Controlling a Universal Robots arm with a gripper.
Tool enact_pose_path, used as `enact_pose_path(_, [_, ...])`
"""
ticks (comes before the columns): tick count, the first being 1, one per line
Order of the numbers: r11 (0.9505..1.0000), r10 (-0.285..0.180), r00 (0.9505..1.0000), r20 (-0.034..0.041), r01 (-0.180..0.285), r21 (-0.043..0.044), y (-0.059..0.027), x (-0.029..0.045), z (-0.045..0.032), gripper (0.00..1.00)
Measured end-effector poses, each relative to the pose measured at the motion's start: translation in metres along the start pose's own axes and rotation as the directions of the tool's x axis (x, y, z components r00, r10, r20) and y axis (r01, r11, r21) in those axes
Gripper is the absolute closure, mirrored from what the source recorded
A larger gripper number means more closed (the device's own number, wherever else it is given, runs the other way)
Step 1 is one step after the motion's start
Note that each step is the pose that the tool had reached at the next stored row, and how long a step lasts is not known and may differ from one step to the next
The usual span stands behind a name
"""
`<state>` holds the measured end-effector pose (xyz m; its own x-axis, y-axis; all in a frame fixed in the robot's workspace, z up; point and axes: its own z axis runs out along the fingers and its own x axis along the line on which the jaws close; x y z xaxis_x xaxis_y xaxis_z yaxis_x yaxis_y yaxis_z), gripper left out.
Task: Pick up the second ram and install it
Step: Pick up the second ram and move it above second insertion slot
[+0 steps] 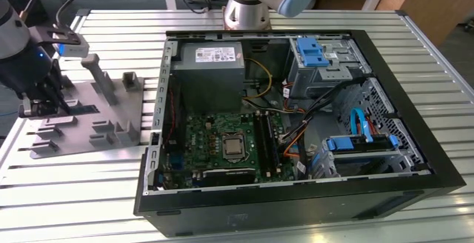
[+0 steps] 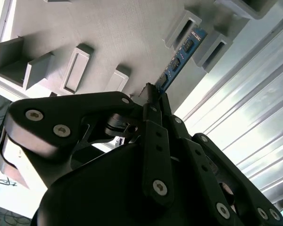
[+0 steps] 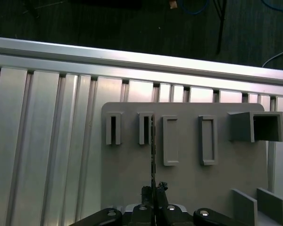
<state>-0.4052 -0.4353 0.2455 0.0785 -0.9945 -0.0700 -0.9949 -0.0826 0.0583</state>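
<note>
Grey tray (image 3: 127,174), claw (image 2: 152,92) on second ram (image 2: 181,57)

fixture tray (image 3: 188,183) — matt grey plastic, finely textured | table slats (image 3: 47,141) — bare ribbed metal, glossy

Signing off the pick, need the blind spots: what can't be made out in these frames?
Second wrist view: jaws cover the near end of the second ram; its far end is in plain view.
First wrist view: ram is edge-on, faces and label unseen.
Exterior view: gripper body hides the grasp; motherboard slots too small to judge occupancy.
</note>
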Motion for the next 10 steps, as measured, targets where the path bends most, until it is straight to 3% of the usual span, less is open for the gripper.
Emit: enact_pose_path(10, [1.0000,0.000,1.0000,0.0002,0.000,0.0001,0.0010,-0.0013,-0.0179,0.86])
